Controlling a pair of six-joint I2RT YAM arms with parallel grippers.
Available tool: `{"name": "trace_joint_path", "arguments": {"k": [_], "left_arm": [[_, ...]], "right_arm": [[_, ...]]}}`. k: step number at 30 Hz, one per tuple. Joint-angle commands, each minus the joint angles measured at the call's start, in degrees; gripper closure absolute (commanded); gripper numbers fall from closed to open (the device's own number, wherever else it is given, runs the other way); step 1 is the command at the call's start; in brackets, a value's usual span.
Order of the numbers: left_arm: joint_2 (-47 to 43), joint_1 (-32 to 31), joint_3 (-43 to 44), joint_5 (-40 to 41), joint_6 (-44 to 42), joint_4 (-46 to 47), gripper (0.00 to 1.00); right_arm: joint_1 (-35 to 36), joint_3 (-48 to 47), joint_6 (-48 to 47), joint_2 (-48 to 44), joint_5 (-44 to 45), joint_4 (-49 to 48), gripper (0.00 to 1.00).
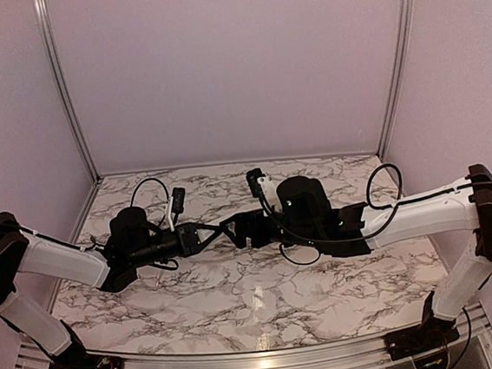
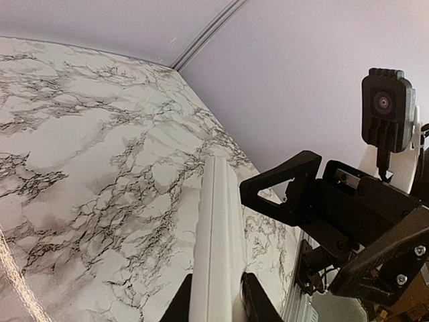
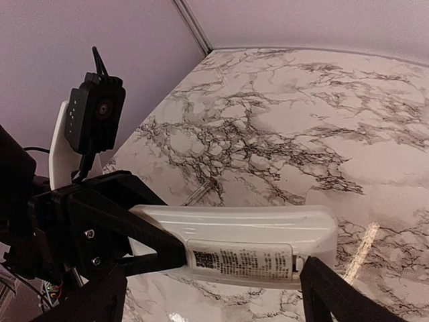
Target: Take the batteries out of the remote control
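- The pale lilac walls (image 1: 234, 63) box us in on three sides.
- The marble-look table (image 1: 265, 296) lies under both arms, and all the work is up in the air above it.
- Our left end effector (image 1: 201, 238) is clenched on one end of the remote control (image 3: 234, 231), holding it off the table.
- Our right end effector (image 1: 243, 228) is released, with its fingers spread along the remote, one of them at the free end.
- The labelled panel (image 3: 241, 258) looks shut and we can't see any batteries, so we reckon we're at the cover step. Next we need to grab that end and work the panel off.

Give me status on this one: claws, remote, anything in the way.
Left claw shut on remote control. Right claw open, facing the remote, not gripping. Labelled cover looks closed; batteries not in view. Nothing else between claws.
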State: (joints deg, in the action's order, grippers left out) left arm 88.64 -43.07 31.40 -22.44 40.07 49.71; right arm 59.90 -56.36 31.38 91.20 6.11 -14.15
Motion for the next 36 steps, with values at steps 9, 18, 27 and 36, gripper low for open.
{"name": "trace_joint_path", "arguments": {"k": [9,18,27,36], "left_arm": [[-0.5,-0.1,0.4,-1.3,-0.2,1.3,1.00],[-0.4,-0.1,0.3,-2.2,-0.2,2.2,1.00],[-0.4,-0.1,0.1,-3.6,-0.1,3.5,1.00],[-0.7,-0.2,0.0,-4.2,-0.3,4.1,1.00]], "right_arm": [[0.5,-2.7,-1.2,2.3,2.4,0.0,0.11],[0.4,-3.4,-1.9,3.3,4.2,0.7,0.11],[-0.2,-3.2,-1.7,5.4,0.9,-0.7,0.11],[-2.0,-1.0,-0.6,5.9,-7.9,-4.7,0.12]]}}
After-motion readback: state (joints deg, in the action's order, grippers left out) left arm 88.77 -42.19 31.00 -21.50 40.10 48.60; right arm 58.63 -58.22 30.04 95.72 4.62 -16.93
